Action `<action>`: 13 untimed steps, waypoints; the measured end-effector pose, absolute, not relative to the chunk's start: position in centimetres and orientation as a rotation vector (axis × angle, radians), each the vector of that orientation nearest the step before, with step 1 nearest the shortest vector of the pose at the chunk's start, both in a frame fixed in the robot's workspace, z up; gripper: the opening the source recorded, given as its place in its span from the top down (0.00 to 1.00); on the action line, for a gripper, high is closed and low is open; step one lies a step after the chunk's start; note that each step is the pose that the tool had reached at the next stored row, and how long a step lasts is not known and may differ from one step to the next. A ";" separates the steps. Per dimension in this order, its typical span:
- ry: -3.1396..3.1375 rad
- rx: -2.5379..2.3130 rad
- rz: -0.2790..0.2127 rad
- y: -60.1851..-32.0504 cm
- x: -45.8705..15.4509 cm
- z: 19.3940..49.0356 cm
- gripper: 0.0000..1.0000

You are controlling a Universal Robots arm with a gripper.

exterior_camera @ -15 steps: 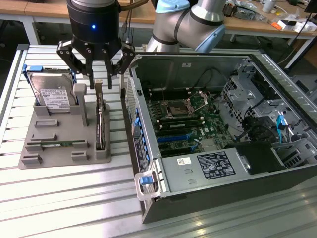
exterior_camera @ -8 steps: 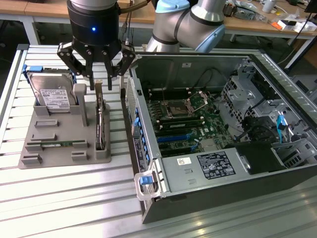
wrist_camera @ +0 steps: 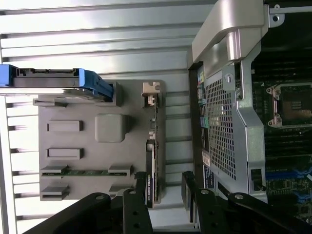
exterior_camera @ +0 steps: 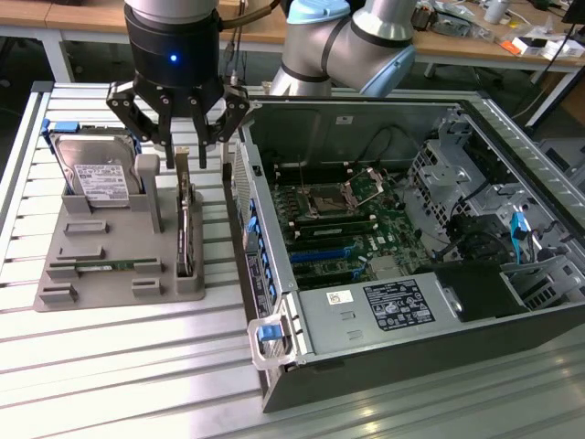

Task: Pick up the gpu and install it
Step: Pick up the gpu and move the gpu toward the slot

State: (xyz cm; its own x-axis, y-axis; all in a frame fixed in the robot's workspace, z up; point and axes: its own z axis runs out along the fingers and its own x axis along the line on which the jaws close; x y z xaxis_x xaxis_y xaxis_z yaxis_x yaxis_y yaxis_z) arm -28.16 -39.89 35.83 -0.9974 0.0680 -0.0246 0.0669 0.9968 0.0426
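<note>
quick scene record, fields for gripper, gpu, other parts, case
gripper: open, just above the gpu, a finger on each side
gpu: standing on edge in the grey holder, not yet lifted
hard drive: upright in the holder, to the exterior view's left of the gpu
memory stick: lying flat in the holder
computer case: side open, motherboard exposed, to the exterior view's right of the holder
</note>
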 end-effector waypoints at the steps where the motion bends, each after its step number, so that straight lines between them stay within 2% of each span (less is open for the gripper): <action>1: 3.113 0.105 0.065 -39.9 -28.2 35.8 0.58; 13: 3.113 0.104 0.065 -39.9 -28.2 34.9 0.58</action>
State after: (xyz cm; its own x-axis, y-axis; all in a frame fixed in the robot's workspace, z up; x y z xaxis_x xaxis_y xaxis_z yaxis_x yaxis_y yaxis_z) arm -28.20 -39.89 34.91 -0.9974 0.0672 -0.0246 0.0661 0.9969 0.0426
